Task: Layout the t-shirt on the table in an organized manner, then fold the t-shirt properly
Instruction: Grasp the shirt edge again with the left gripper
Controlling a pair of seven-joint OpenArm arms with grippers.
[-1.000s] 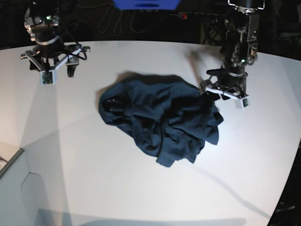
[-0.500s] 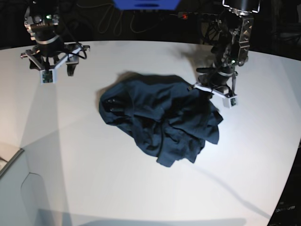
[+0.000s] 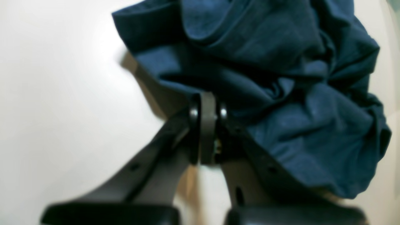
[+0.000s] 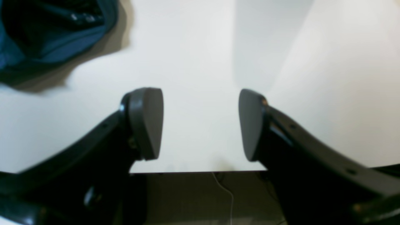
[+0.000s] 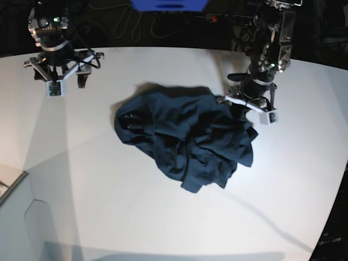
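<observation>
no readable label. my left gripper [image 3: 204, 103] clenched on t-shirt [image 5: 185, 138] edge; right gripper [image 4: 200, 125] released over table [image 4: 200, 47].

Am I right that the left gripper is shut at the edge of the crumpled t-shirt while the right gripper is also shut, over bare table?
Not quite: the right gripper is open, as the right wrist view shows, over bare table. The left gripper is indeed shut at the crumpled t-shirt.

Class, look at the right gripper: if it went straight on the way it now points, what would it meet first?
Most likely the bare white table. The right gripper is open and empty, and the t-shirt lies off to one side; depth is unclear.
</observation>
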